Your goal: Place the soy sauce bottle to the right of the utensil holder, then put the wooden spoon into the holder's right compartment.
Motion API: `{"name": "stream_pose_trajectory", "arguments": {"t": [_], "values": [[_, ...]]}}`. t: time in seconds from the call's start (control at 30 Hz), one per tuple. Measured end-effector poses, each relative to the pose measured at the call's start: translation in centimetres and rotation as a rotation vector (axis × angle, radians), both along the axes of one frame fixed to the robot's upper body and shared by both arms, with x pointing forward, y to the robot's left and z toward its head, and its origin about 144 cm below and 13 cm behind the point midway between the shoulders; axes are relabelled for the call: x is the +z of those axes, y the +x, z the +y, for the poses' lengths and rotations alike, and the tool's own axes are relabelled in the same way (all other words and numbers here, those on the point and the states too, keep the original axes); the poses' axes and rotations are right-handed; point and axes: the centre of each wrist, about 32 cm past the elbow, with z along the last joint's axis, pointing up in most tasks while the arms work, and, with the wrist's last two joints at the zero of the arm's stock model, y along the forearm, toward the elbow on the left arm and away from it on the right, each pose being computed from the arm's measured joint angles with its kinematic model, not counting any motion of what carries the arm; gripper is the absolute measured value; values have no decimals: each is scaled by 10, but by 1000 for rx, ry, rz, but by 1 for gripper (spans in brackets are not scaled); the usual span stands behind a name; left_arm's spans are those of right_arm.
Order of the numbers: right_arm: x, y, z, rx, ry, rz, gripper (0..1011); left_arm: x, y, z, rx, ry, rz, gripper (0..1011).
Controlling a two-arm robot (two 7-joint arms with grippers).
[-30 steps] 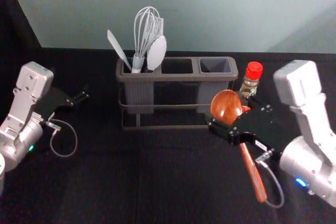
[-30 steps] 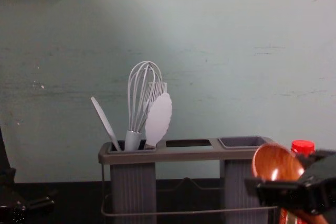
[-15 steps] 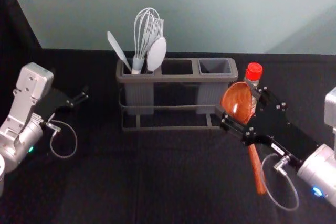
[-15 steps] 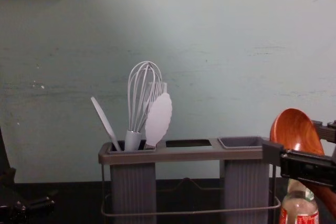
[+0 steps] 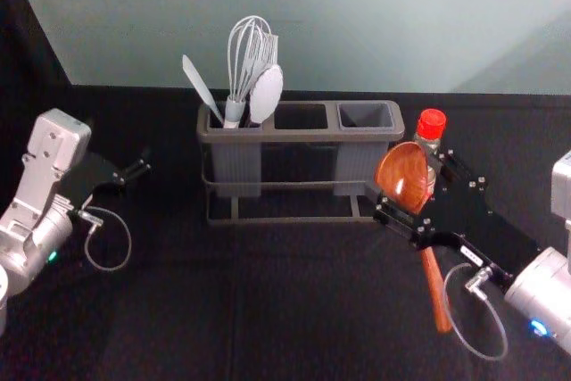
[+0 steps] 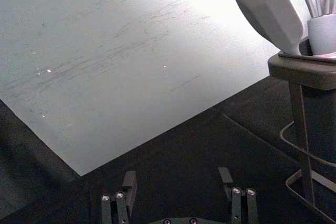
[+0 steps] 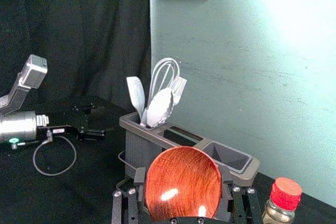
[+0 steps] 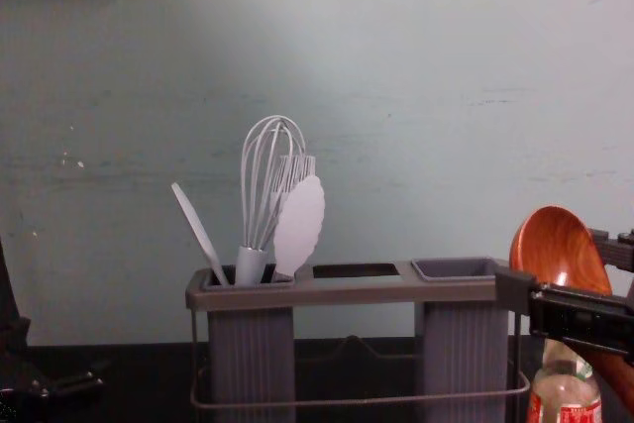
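Spoon [image 5: 402, 176] hangs right of the holder [image 5: 301, 134], its top held by the right end effector [image 7: 182, 176]; left end effector [image 6: 177, 173] sits open at left. Likely light, hard, slippery: grab high, hold snugly.

**Btl. set R of holder; spoon held up, not yet in**

Soy sauce btl. [image 5: 431, 124]: glass w/ red cap, red/white label, upright, near holder's R end, partly hidden behind spoon. Wooden spoon [image 5: 401, 178]: reddish-brown, glossy, held tilted, bowl up, handle down, just outside holder's R end. Utensil holder [image 5: 303, 135]: dk. grey, upright, 3 openings in a row; L compt. [image 5: 236, 167] has pale utensils [image 5: 267, 94] in it, R compt. [image 5: 359, 160] open at top.
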Motion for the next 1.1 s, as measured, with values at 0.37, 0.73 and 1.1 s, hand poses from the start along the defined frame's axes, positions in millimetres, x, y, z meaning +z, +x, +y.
{"name": "stream_pose_trajectory", "arguments": {"t": [0.37, 0.73, 1.1], "values": [[1, 0, 1, -1, -2, 2, 840, 0, 0, 0, 0, 0, 0, 1011], [7, 13, 6, 22, 5, -50, 840, 0, 0, 0, 0, 0, 0, 1011], [30, 69, 21, 77, 14, -174, 840, 0, 0, 0, 0, 0, 0, 1011]]}}
